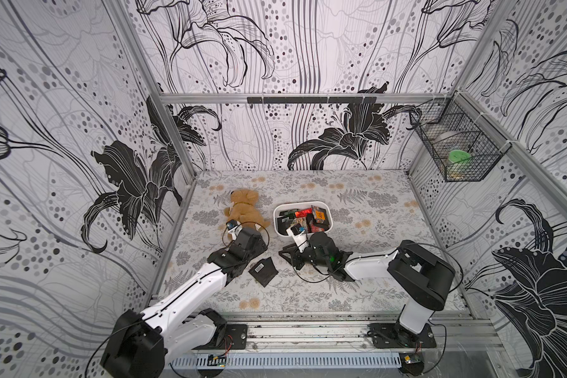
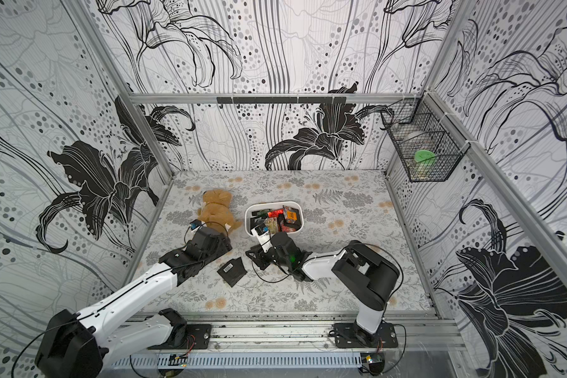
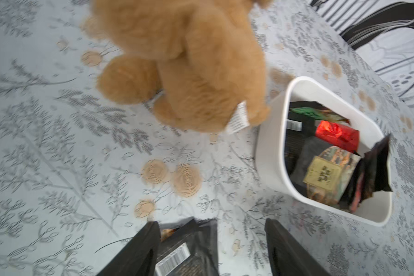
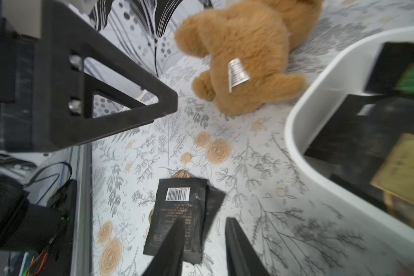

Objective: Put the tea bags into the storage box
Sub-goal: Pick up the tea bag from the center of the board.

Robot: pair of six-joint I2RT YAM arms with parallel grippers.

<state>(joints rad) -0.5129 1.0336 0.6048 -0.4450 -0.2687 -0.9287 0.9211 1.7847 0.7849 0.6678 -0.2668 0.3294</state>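
Left hand (image 3: 212, 227): your fingers are spread wide and hold nothing; the hand hangs over the loose tea bag (image 1: 263, 271).
Right hand (image 4: 204, 219): your fingers stand a narrow gap apart with nothing between them.
Loose tea bag: black, barcode up, flat on the counter (image 1: 373, 261) between your arms, overlapping a second dark sachet (image 4: 215, 200).
Storage box (image 1: 301, 203): on the counter beside the teddy bear (image 1: 244, 209), holding a heap of tea bags (image 1: 305, 217).

— The storage box (image 3: 270, 153) looked like smooth white plastic, and the teddy bear (image 3: 189, 59) was fuzzy plush.
— The red tea bag (image 3: 336, 133) shone like crinkled foil. The black tea bag (image 4: 177, 210) seemed matt.
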